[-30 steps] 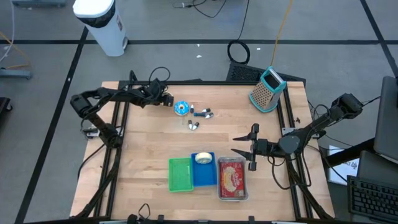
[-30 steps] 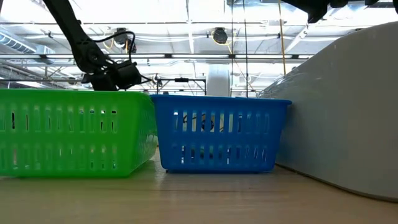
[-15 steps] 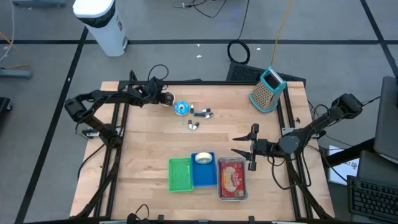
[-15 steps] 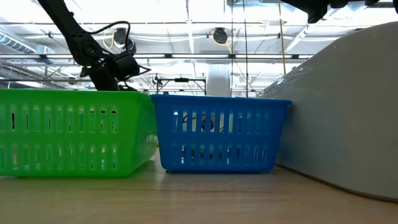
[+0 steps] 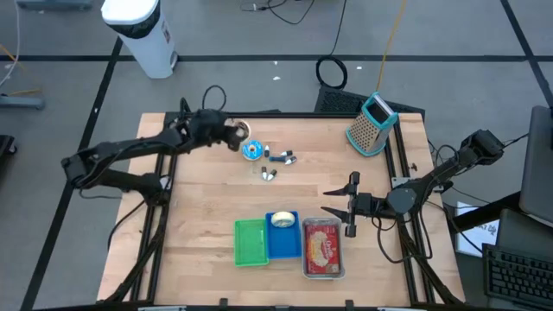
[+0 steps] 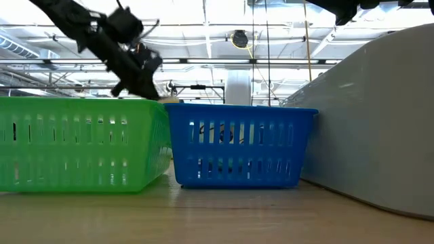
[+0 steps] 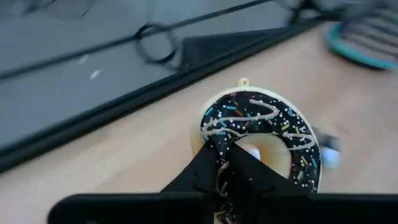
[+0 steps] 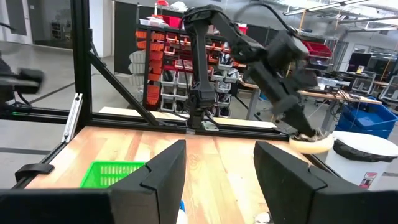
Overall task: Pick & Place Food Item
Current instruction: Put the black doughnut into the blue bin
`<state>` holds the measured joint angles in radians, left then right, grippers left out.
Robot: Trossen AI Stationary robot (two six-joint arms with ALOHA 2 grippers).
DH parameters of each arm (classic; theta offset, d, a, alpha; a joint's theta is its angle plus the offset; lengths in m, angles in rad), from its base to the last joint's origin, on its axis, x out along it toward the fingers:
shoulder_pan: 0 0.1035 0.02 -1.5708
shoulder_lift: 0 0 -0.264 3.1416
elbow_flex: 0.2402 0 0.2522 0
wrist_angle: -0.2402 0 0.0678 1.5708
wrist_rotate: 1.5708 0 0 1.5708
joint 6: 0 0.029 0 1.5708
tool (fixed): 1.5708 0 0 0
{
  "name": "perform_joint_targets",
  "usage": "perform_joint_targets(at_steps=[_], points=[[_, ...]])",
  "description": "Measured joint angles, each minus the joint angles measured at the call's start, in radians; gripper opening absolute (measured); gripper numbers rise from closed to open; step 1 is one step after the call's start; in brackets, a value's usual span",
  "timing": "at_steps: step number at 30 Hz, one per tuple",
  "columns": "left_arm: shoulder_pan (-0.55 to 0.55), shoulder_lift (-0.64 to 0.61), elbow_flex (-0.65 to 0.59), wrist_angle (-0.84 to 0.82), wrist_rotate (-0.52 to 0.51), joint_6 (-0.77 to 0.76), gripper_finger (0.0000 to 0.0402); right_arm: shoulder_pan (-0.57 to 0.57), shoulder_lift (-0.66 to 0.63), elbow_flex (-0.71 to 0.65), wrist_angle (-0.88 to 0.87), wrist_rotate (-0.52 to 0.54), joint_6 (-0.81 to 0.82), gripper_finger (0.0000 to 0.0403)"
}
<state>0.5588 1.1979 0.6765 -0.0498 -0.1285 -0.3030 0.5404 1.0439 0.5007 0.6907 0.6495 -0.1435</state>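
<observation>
The left pincer (image 5: 233,136) is at the far left part of the wooden surface (image 5: 207,207), near its back edge, with its fingers closed on a chocolate-glazed donut (image 7: 258,134) decorated with white icing lines and coloured sprinkles. In the left wrist view the two dark fingers (image 7: 208,165) pinch the ring of the donut at its near side, and the donut appears to be raised off the wood, though that view is too blurred to be sure. From the right wrist view the same donut (image 8: 309,144) shows as a pale disc clamped at the tip of the left arm.

Just beside the left pincer on the surface lies a blue round item (image 5: 252,150), and near it a few small dark and white pieces (image 5: 281,157) and another pair (image 5: 269,174).

At the near edge stand three containers in a row: a green basket (image 5: 251,242), a blue basket (image 5: 282,235) touching it with a pale round thing inside, and a clear tray of red food (image 5: 323,248). A metal grater with a teal handle (image 5: 371,123) stands at the far right corner.

The right pincer (image 5: 333,203) hovers above the surface just beyond the red tray, its fingers spread apart and holding nothing.
</observation>
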Motion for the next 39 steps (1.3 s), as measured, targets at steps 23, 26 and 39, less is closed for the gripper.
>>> perform_joint_targets(at_steps=[23,26,39], points=[[-0.941,-0.043,0.1,0.126,-0.562,0.123,0.0007,0.0,0.0,0.0,0.0,0.001,0.006,0.018],[-0.99,0.005,0.178,0.105,-0.571,0.163,0.0007,0.0,0.001,0.0,0.0,0.002,0.006,0.018],[-1.053,0.398,0.548,-0.169,-0.576,0.223,0.0008,0.0,0.002,-0.001,-0.014,0.003,0.027,0.018]])
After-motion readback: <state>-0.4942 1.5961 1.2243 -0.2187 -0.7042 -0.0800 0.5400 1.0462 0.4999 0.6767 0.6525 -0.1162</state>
